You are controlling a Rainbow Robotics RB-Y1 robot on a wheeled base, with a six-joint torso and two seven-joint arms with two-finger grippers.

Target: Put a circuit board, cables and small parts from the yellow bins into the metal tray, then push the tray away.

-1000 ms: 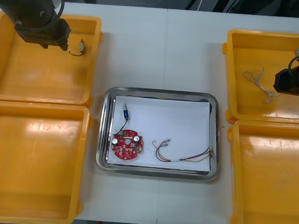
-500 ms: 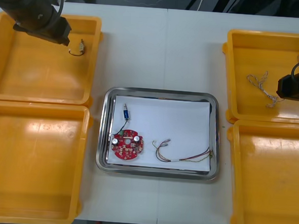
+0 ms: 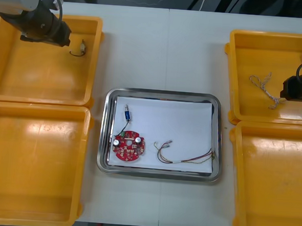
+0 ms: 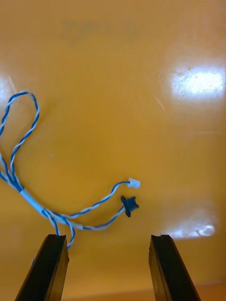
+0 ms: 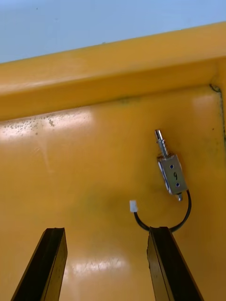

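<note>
Hovering over the far left yellow bin (image 3: 19,79): left jaws, spread wide, nothing between them. The small metal part (image 5: 169,170) lies on the bin floor just ahead of one jaw tip, off to that side rather than in the gap. Its black cable (image 5: 184,217) loops back to that same tip, with the white plug end just inside the gap. The bin wall is close beyond the part.

Right jaws are over the far right yellow bin (image 3: 247,52), also spread, gripping nothing. The twisted blue and white cable (image 4: 28,200) lies flat on the bin floor. Its two connector ends sit ahead of the gap between the jaws, the bundled stretch runs down to one jaw tip, and the loops fan out beyond that side.

The metal tray (image 3: 162,95) is on the counter (image 3: 165,47) between the bins, well apart from both sets of jaws, white inside. In it:
- red circuit board (image 3: 129,147)
- second small metal part (image 3: 126,112), with a black lead (image 3: 122,127) running toward the board
- red and yellow cable (image 3: 186,157) beside the board
</note>
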